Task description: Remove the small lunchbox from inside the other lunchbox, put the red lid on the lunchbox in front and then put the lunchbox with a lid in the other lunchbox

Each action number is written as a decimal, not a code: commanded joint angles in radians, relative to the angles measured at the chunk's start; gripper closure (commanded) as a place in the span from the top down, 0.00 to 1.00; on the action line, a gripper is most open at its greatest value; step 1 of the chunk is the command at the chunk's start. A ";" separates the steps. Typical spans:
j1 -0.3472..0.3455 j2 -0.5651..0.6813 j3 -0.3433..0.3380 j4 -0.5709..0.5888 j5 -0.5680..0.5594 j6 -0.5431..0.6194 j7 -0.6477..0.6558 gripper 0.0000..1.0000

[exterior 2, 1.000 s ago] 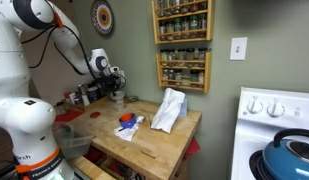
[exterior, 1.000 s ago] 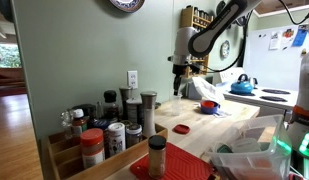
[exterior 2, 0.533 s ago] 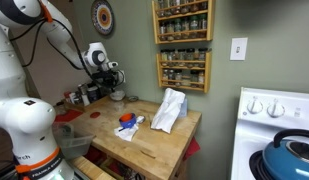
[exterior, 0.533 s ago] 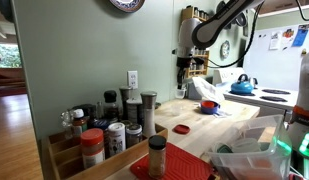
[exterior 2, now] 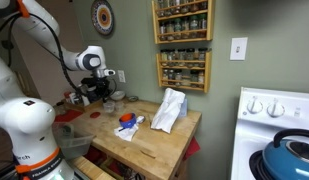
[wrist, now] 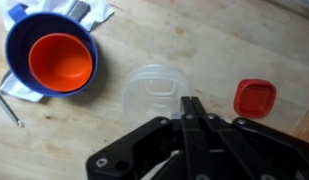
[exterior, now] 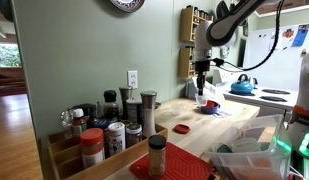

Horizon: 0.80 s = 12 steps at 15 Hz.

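My gripper (wrist: 191, 103) is shut, pinching the right rim of the small lunchbox (wrist: 149, 90), a translucent pale container held just above the wooden counter. A red bowl sits up left in the wrist view on something blue (wrist: 16, 30). The red lid (wrist: 255, 97) lies flat on the counter right of my fingers. In both exterior views the gripper (exterior: 201, 88) (exterior 2: 105, 97) hangs over the counter with the pale container (exterior: 201, 99) (exterior 2: 108, 105) under it. The red bowl (exterior: 208, 106) (exterior 2: 127, 120) and the lid (exterior: 180, 129) (exterior 2: 93, 115) are nearby.
A crumpled white bag (exterior 2: 169, 108) stands on the counter. Spice jars (exterior: 104, 135) crowd one end of the counter. Wall spice racks (exterior 2: 182, 40) hang behind. A stove with a blue kettle (exterior 2: 289, 155) stands beside the counter. A thin metal utensil (wrist: 9, 105) lies by the blue thing.
The gripper has moved away from the wall, out over the counter and slightly higher, carrying the pale container with it. The red bowl and the lid have not moved.
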 commanded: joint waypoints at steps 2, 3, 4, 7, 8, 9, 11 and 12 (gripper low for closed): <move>0.025 -0.005 -0.002 -0.149 0.081 0.128 -0.007 0.00; 0.031 0.003 -0.001 -0.171 0.095 0.163 -0.006 0.00; 0.035 0.011 0.001 -0.186 0.102 0.197 0.001 0.00; 0.049 0.057 0.004 -0.170 0.124 0.277 0.010 0.00; 0.052 0.061 0.006 -0.169 0.128 0.295 0.012 0.00; 0.052 0.066 0.009 -0.166 0.120 0.300 0.021 0.18; 0.055 0.067 0.012 -0.160 0.118 0.301 0.024 0.33; 0.055 0.061 0.014 -0.158 0.114 0.298 0.032 0.41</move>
